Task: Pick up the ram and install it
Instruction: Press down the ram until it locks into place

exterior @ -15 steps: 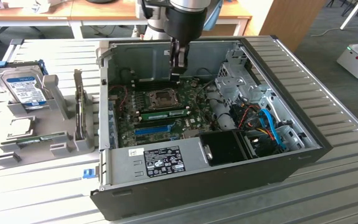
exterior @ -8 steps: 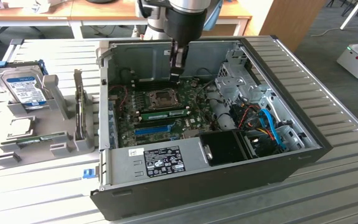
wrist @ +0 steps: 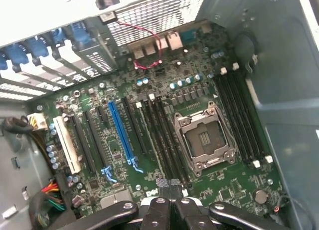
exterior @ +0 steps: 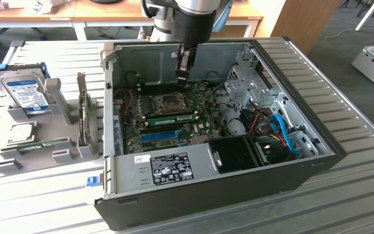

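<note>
Installation looks close to done: inside the open computer case point(exterior: 304, 161) on the counter point(exterior: 362, 204), the ram point(exterior: 172, 117) stands upright in a motherboard point(exterior: 167, 129) slot beside the CPU socket point(exterior: 172, 102). Above the socket hangs the gripper point(exterior: 182, 80), fingers pressed together, holding nothing and clear of the ram.

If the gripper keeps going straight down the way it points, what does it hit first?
Most likely the motherboard, at the dark memory slots beside the CPU socket. The shut gripper hangs just above them; exact depth is unclear.
</note>
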Controlling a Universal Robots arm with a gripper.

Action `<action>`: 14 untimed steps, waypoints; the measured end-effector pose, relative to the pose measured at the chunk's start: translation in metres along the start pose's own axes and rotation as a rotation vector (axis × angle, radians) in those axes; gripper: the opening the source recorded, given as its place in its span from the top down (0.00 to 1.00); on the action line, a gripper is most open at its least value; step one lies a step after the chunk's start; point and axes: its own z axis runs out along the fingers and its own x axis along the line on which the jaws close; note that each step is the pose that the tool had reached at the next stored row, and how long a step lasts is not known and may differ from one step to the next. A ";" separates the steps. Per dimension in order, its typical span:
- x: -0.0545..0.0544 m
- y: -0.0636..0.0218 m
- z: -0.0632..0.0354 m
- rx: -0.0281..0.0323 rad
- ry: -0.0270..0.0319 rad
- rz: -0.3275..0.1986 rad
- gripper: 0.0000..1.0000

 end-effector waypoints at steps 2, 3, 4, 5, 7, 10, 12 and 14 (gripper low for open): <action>0.000 0.0000 0.0005 0.0005 -0.0009 0.020 0.89; 0.000 0.0000 0.0007 0.0007 -0.0013 0.031 0.89; 0.000 -0.0001 0.0009 0.0010 -0.0019 0.042 0.89; 0.000 -0.0001 0.0011 0.0013 -0.0023 0.052 0.89; 0.000 -0.0001 0.0015 0.0018 -0.0032 0.074 0.89; 0.000 -0.0001 0.0020 0.0027 -0.0047 0.107 0.89; 0.000 -0.0001 0.0023 0.0032 -0.0056 0.129 0.89; 0.000 -0.0001 0.0027 0.0038 -0.0066 0.151 0.89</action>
